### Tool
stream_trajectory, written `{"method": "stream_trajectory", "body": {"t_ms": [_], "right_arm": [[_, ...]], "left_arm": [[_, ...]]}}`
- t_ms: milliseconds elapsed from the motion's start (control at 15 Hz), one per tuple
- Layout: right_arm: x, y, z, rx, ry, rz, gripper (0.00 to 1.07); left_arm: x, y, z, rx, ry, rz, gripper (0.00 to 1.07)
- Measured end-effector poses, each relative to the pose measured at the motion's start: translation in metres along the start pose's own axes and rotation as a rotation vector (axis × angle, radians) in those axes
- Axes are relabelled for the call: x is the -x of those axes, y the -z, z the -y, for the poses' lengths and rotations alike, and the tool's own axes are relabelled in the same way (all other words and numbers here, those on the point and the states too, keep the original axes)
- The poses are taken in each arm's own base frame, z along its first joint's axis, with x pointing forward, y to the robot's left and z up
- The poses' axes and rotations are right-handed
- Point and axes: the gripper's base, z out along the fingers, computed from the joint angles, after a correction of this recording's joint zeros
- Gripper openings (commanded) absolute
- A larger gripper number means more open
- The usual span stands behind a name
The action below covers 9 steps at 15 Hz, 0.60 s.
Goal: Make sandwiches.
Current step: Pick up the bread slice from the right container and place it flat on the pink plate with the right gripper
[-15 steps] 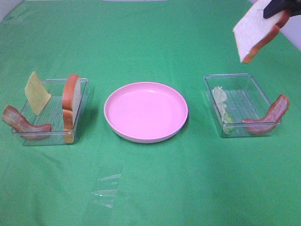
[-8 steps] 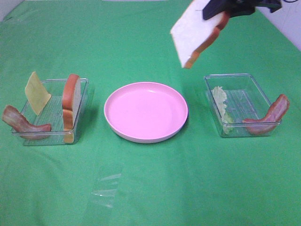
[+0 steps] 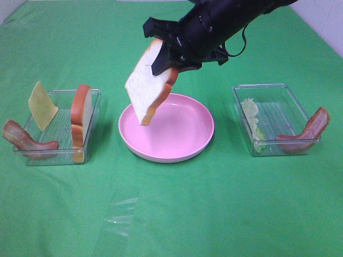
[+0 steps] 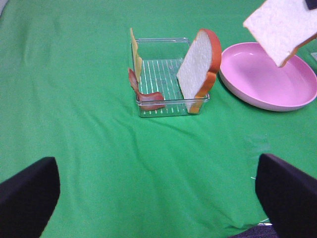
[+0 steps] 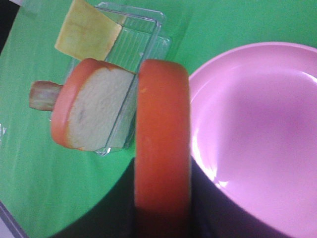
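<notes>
My right gripper (image 3: pixel 168 62) is shut on a white bread slice (image 3: pixel 147 87) with an orange-brown crust. It holds the slice tilted in the air over the left part of the empty pink plate (image 3: pixel 177 134). In the right wrist view the slice shows edge-on (image 5: pixel 162 148). The left clear tray (image 3: pixel 91 115) holds a second bread slice (image 3: pixel 81 120) standing upright, a yellow cheese square (image 3: pixel 42 106) and a bacon strip (image 3: pixel 27 141). The right clear tray (image 3: pixel 278 115) holds a lettuce leaf (image 3: pixel 252 120) and another bacon strip (image 3: pixel 306 131). My left gripper (image 4: pixel 158 208) is open and empty, back from the left tray (image 4: pixel 168 87).
A crumpled piece of clear plastic (image 3: pixel 120 214) lies on the green cloth in front of the plate. The right arm (image 3: pixel 230 19) stretches across from the back right above the cloth.
My right gripper has carried the bread slice from the far right, over the right tray, leftward and down to above the plate. Nothing else has moved.
</notes>
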Motion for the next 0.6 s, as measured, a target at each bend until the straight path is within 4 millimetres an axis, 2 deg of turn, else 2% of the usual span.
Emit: {"method": "stream_trajectory", "body": {"t_ms": [333,600], "right_arm": [[-0.007,-0.050,0.038,-0.092,-0.023,-0.049,0.09],[-0.005,-0.060,0.048,-0.131,-0.016,-0.014,0.09]], "left_arm": [[0.000,0.000,0.000,0.000,0.000,0.000,1.01],[0.000,0.000,0.000,0.000,0.000,0.000,1.01]]}}
